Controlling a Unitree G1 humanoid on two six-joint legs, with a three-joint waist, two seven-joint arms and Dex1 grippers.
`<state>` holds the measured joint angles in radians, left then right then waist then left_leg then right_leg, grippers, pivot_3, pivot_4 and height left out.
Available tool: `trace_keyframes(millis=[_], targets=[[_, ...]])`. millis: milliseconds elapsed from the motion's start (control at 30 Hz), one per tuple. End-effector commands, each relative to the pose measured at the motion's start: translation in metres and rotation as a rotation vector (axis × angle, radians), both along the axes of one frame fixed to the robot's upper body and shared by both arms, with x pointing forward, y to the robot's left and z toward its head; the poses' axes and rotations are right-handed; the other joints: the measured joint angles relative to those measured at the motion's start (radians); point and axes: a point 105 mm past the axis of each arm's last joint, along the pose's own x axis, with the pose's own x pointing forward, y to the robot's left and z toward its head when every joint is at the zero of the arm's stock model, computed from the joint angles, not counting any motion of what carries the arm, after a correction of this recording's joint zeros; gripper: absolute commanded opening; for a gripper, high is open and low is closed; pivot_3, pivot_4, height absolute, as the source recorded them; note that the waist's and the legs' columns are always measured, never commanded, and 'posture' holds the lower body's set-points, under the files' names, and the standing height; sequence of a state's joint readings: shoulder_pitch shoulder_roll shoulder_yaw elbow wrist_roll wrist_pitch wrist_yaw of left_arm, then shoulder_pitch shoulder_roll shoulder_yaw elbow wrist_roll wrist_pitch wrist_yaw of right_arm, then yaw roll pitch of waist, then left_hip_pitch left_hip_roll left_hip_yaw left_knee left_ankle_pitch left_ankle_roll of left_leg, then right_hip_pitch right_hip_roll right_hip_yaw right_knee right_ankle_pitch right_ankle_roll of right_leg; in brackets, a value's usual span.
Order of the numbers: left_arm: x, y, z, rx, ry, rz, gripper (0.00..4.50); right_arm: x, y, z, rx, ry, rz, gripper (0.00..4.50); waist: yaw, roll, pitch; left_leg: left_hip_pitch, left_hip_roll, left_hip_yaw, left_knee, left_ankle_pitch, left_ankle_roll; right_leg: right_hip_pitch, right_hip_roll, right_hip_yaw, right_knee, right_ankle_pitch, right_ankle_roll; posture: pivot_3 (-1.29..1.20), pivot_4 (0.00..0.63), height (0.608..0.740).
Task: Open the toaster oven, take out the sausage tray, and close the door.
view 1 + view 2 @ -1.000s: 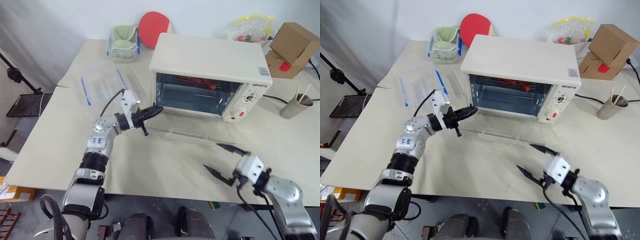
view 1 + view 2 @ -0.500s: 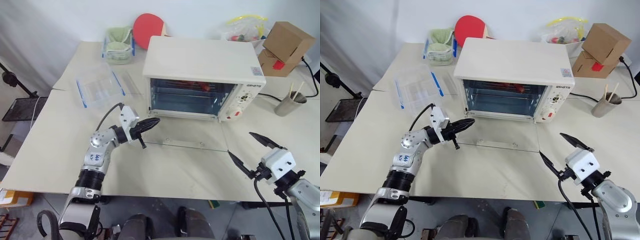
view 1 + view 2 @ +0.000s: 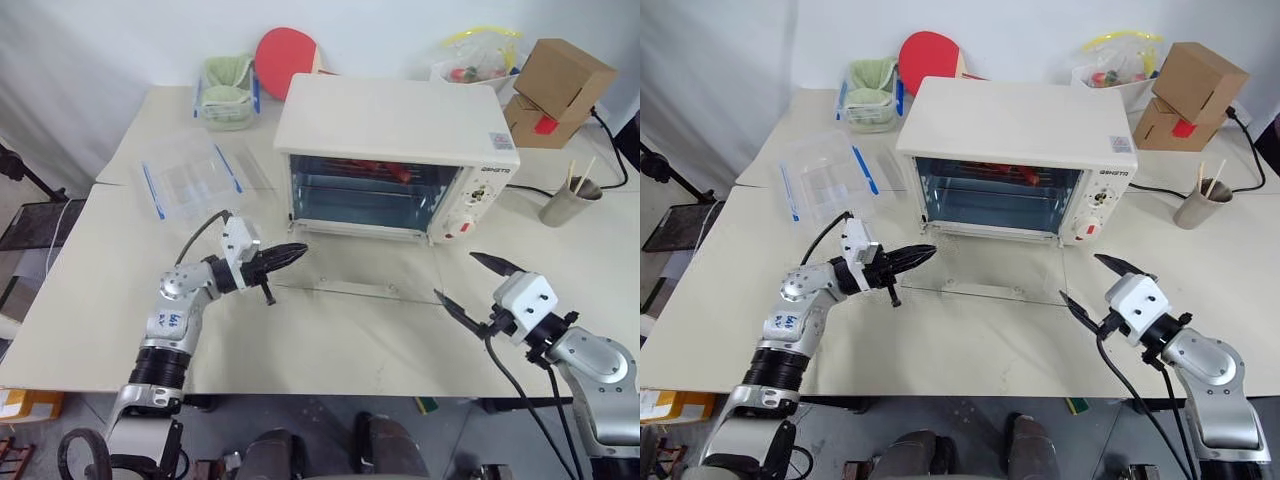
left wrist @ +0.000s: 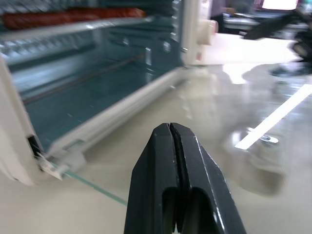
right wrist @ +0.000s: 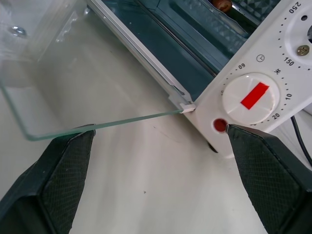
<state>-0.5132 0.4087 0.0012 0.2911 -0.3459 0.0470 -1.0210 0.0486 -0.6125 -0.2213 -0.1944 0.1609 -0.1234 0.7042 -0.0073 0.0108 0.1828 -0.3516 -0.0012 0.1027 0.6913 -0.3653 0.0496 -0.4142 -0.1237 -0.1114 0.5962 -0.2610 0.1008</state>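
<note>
Resting on the rack inside the toaster oven, the sausage tray holds red sausages; the door lies flat open. Left gripper, pinched closed and empty, is off the oven's front left corner; right gripper, spread wide and empty, sits before its knob panel.

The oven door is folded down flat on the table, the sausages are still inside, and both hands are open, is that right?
Not quite. The left hand is shut, as the left wrist view shows. The right hand is open, the door lies flat on the table, and the sausages are inside the oven.
</note>
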Motion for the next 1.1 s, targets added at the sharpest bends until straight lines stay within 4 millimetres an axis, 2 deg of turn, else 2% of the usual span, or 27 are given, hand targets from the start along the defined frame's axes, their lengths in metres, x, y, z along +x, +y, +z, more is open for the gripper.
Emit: trace_keyframes(millis=[33,267,467,633,800,867,1033,1100], targets=[[-0.004,0.007,-0.002,-0.027,0.146,-0.074,0.02,0.0,0.007,0.03,0.009,-0.159,0.012,4.5,0.001,0.0,0.0,0.0,0.0,0.0,0.0,0.0,0.0,0.0,0.0,0.0,0.0,0.0,0.0,0.0,0.15,0.74],[-0.005,0.009,0.003,0.039,0.199,-0.158,0.02,-0.003,0.005,0.025,0.015,-0.152,-0.004,4.5,0.001,0.0,0.0,0.0,0.0,0.0,0.001,0.0,0.0,0.0,0.007,0.002,0.0,0.0,0.0,0.0,0.15,0.74],[-0.01,0.012,-0.014,0.158,0.156,-0.171,0.02,-0.007,0.004,0.024,0.015,-0.153,-0.014,4.5,0.002,0.0,0.0,0.0,0.001,0.0,0.001,0.0,0.0,0.0,0.007,0.003,0.0,0.0,0.0,0.0,0.15,0.74],[-0.013,0.01,-0.023,0.121,0.156,-0.129,0.02,-0.009,0.003,0.024,0.018,-0.156,-0.021,4.5,0.001,0.0,0.0,0.0,0.001,0.0,0.001,0.0,0.0,0.0,0.007,0.005,0.0,0.0,0.0,0.0,0.15,0.74],[-0.026,0.001,-0.034,0.13,0.151,-0.122,0.02,-0.01,0.004,0.024,0.019,-0.163,-0.019,4.5,0.01,-0.001,0.0,-0.001,0.0,-0.002,0.002,0.0,0.0,0.001,0.004,0.005,0.0,0.0,0.0,0.0,0.15,0.74],[-0.025,-0.002,-0.028,0.076,0.136,-0.077,0.02,-0.009,0.007,0.026,0.016,-0.176,-0.009,4.5,0.011,-0.001,0.0,-0.001,-0.002,-0.004,0.002,0.0,0.0,0.001,-0.004,0.003,0.0,0.0,0.0,0.0,0.15,0.74],[-0.031,0.002,-0.004,-0.073,0.102,-0.015,0.02,0.006,0.032,0.035,0.0,-0.197,0.064,4.5,0.005,-0.001,0.0,-0.001,-0.003,-0.004,0.002,0.0,0.001,0.001,-0.006,0.002,0.001,0.0,0.0,0.0,0.15,0.74],[-0.036,0.011,0.008,-0.117,0.086,0.02,0.42,0.014,0.049,0.041,0.009,-0.21,0.109,4.5,-0.003,-0.001,0.0,-0.001,-0.002,-0.005,0.002,0.0,0.001,0.0,-0.005,0.002,0.001,0.0,0.0,0.0,0.15,0.74]])
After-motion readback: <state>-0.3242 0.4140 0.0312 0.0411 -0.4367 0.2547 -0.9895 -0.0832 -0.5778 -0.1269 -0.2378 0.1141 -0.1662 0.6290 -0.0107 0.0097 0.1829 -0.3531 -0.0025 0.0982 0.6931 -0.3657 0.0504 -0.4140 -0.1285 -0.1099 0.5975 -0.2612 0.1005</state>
